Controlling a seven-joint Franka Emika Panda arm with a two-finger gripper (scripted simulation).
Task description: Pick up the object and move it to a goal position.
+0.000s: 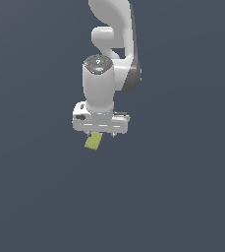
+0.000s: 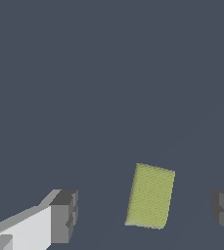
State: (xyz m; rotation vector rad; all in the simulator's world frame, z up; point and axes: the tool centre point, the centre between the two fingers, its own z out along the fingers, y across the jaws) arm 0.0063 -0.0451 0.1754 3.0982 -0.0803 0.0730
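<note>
The object (image 2: 150,196) is a small flat yellow-green block lying on the dark grey floor. In the wrist view it lies between the two grey fingertips (image 2: 64,216), with clear gaps on both sides. My gripper (image 2: 145,212) is open and holds nothing. In the exterior view the object (image 1: 94,141) pokes out from under the white gripper body (image 1: 100,122), on the exterior view's left side of it. The fingertips themselves show there just below the hand.
The white arm (image 1: 111,44) rises behind the gripper toward the top of the exterior view. The floor (image 1: 182,197) is a plain dark grey surface all around.
</note>
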